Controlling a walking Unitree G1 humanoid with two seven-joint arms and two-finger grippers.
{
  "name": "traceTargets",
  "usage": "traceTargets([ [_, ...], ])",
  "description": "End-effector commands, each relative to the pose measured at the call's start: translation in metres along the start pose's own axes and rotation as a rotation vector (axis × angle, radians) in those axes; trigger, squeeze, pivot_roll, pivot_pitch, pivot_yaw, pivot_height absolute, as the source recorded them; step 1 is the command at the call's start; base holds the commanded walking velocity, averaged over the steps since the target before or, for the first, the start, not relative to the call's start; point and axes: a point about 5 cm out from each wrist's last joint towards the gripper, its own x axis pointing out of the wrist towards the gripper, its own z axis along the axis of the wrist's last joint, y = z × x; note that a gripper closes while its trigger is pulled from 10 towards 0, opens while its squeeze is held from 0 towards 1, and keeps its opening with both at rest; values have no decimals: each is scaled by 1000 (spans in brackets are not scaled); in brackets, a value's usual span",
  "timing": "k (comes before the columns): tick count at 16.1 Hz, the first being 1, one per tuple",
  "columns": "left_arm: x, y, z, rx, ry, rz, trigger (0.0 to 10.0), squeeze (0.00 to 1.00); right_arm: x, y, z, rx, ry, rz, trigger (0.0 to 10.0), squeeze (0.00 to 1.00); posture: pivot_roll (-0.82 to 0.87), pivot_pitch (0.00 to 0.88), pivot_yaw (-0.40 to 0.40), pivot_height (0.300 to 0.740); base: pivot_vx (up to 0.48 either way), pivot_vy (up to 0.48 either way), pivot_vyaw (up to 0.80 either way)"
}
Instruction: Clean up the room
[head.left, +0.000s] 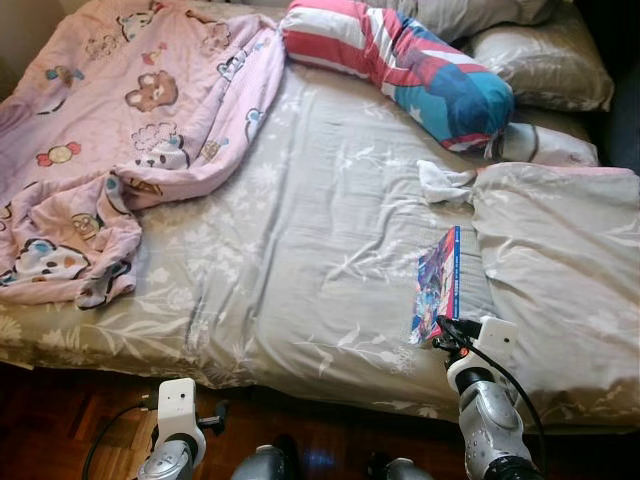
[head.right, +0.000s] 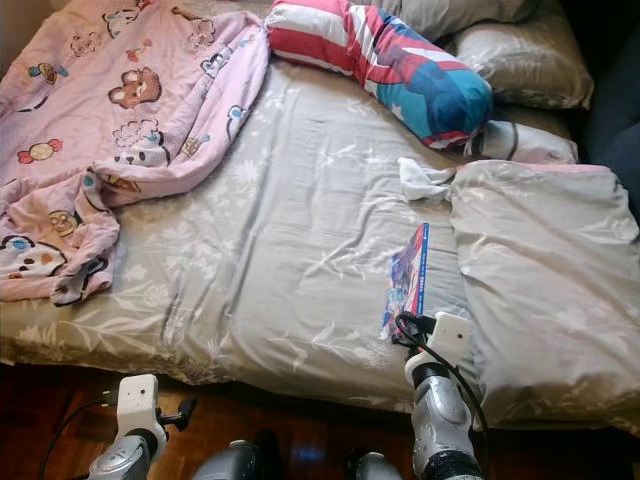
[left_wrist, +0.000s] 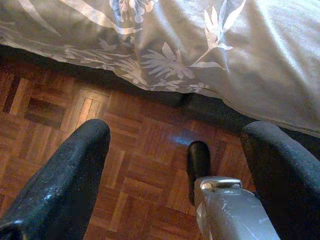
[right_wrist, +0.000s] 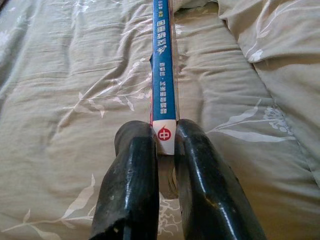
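Observation:
A thin book (head.left: 440, 285) with a blue spine (right_wrist: 164, 75) and a colourful cover stands on edge on the grey floral bed sheet (head.left: 320, 200), near the bed's front right. My right gripper (right_wrist: 165, 145) is shut on the near end of its spine, and the right wrist (head.left: 480, 370) reaches over the bed's front edge. My left gripper (left_wrist: 175, 165) hangs open low over the wooden floor in front of the bed, holding nothing.
A pink cartoon-print blanket (head.left: 110, 130) lies crumpled at the bed's left. A red, white and blue bolster (head.left: 400, 60) and grey pillows (head.left: 540, 60) sit at the head. A folded grey duvet (head.left: 560, 260) lies right of the book, a small white cloth (head.left: 443, 182) beside it. Parquet floor (left_wrist: 75, 125) runs below.

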Motion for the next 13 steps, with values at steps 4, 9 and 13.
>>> traceTargets([
  [4, -4, 2, -11, 14, 37, 2, 10000, 0, -2, 1, -3, 2, 7, 13, 10000, 0, 127, 243, -21, 740, 0, 0, 0],
  [9, -4, 0, -11, 12, 34, -1, 10000, 0, -2, 2, -5, 0, 21, 18, 10000, 0, 127, 244, -24, 740, 0, 0, 0],
  [13, -4, 2, -12, 15, 39, 1, 10000, 0, -3, 1, -6, 2, 24, 10, 10000, 0, 128, 239, -23, 740, 0, 0, 0],
])
